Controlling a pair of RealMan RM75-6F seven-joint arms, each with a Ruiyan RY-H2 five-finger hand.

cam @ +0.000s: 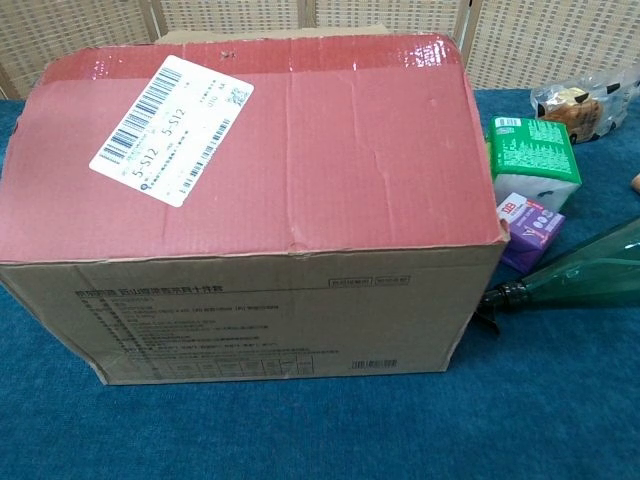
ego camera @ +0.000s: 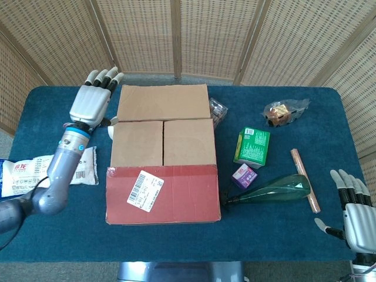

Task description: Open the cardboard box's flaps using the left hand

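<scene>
The box (ego camera: 163, 158) sits mid-desk (ego camera: 270, 229), its far flap (ego camera: 163, 102) folded back flat, two inner flaps and the red near flap (ego camera: 163, 194) still down. The left hand (ego camera: 91, 104) hovers off the box's far-left corner, fingers apart, holding nothing. Best hook the red near flap first, at its far edge, and lift towards the near side. The right hand (ego camera: 356, 216) idles, fingers spread.

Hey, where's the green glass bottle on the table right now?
In the head view the green bottle lies on its side to the right of the cardboard box, its neck pointing at the box, just below the small purple packet.
</scene>
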